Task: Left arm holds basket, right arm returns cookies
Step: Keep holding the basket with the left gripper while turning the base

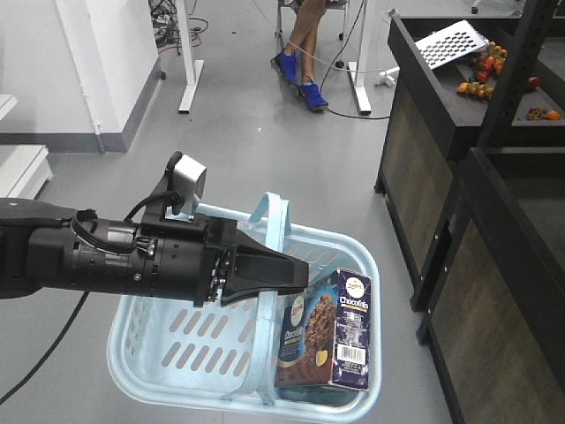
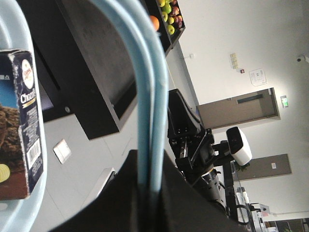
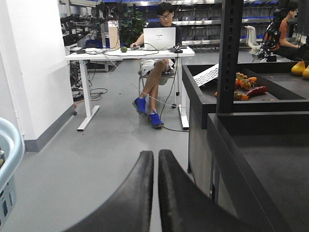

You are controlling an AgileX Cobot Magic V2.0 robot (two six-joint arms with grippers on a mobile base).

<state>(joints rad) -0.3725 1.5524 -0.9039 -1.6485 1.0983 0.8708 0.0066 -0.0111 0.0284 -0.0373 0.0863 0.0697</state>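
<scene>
Ahead of the right gripper (image 3: 155,154) you see a man (image 3: 161,29) in blue shoes (image 3: 155,119) seated at a white desk (image 3: 128,52) with a laptop (image 3: 159,37). To the gripper's right stand dark shelves (image 3: 270,145) holding red and orange produce (image 3: 244,82) and a tilted white panel (image 3: 206,76); a white wall (image 3: 34,63) stands left.

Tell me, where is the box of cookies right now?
In the front view, the cookies stand inside the basket, at its right end near the dark shelves, just beyond the left gripper clamping the handles.
</scene>
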